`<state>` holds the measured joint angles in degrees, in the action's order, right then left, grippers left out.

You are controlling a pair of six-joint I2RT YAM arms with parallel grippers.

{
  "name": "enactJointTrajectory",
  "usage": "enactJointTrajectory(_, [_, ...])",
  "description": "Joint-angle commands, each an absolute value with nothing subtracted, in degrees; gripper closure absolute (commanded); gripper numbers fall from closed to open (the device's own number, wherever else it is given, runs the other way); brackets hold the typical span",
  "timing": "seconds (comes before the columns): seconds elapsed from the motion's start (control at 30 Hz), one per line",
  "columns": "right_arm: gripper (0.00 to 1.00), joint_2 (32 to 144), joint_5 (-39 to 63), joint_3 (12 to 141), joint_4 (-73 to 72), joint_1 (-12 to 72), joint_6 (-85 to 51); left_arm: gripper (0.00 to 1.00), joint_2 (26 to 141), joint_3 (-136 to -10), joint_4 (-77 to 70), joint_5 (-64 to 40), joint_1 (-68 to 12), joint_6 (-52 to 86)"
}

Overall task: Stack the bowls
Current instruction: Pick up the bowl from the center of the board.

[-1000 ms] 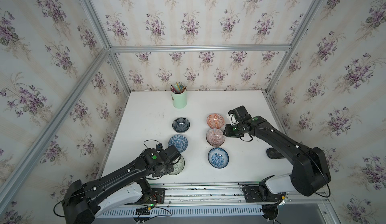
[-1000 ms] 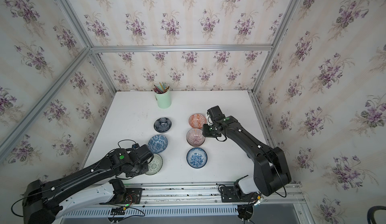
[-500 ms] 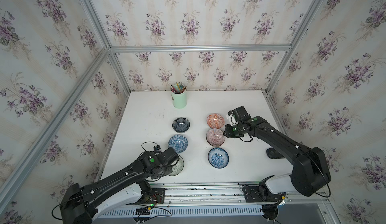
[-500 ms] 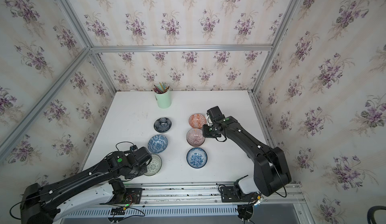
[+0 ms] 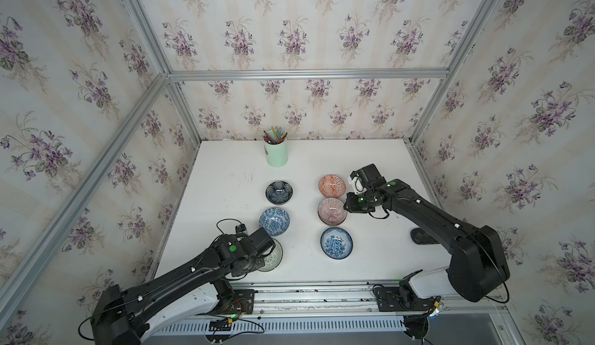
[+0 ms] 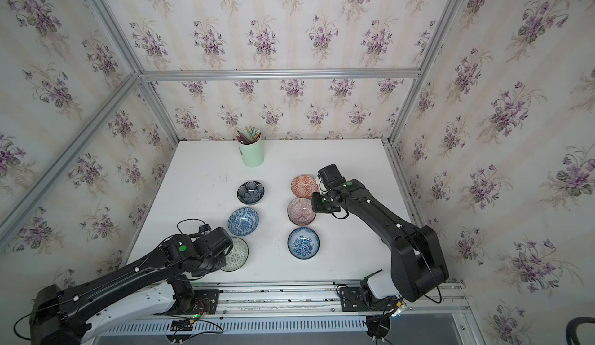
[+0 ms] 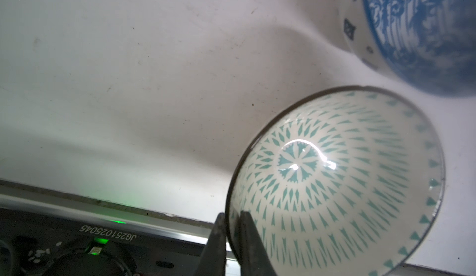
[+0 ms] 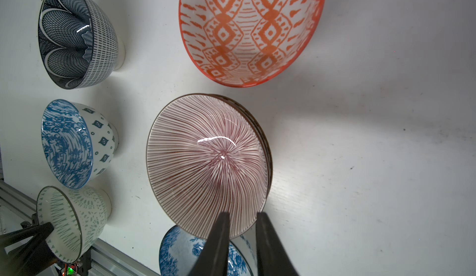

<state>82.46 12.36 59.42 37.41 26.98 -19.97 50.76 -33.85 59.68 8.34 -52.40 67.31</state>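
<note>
left wrist view: the left gripper (image 7: 233, 214) is clamped on the rim of the white lattice bowl (image 7: 334, 184), just beside a blue floral bowl (image 7: 417, 30); in both top views the left arm (image 5: 193, 269) hides that grip. right wrist view: the right gripper (image 8: 242, 214) stands narrowly astride the rim of the mauve bowl (image 8: 206, 159), nested atop another; whether it pinches is unclear from here

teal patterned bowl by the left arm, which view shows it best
Left wrist view: the teal patterned bowl fills the lower right of the frame, rim between the fingers of the left gripper. In both top views the left arm hides part of it; the right wrist view shows it small.
</note>
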Motion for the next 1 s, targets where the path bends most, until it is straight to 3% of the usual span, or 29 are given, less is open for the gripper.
enactJointTrajectory(0.0, [0.76, 82.05, 11.86, 59.38, 37.88, 27.16, -20.41, 0.95, 50.68, -33.65, 60.27, 9.06, -52.38, 66.80])
enactJointTrajectory(0.07, [0.76, 81.78, 11.87, 59.32, 38.01, 27.24, -20.47, 1.00, 50.39, -33.66, 60.38, 8.92, -52.37, 66.80])
enactJointTrajectory(0.63, [0.77, 78.50, 15.20, 63.51, 41.93, 29.64, -20.33, 1.00, 40.23, -40.82, 64.37, 4.76, -52.38, 59.62])
enactJointTrajectory(0.97, [0.80, 77.08, 21.23, 67.86, 45.05, 35.90, -20.10, 1.00, 45.33, -46.98, 56.19, 0.54, -52.37, 54.72])
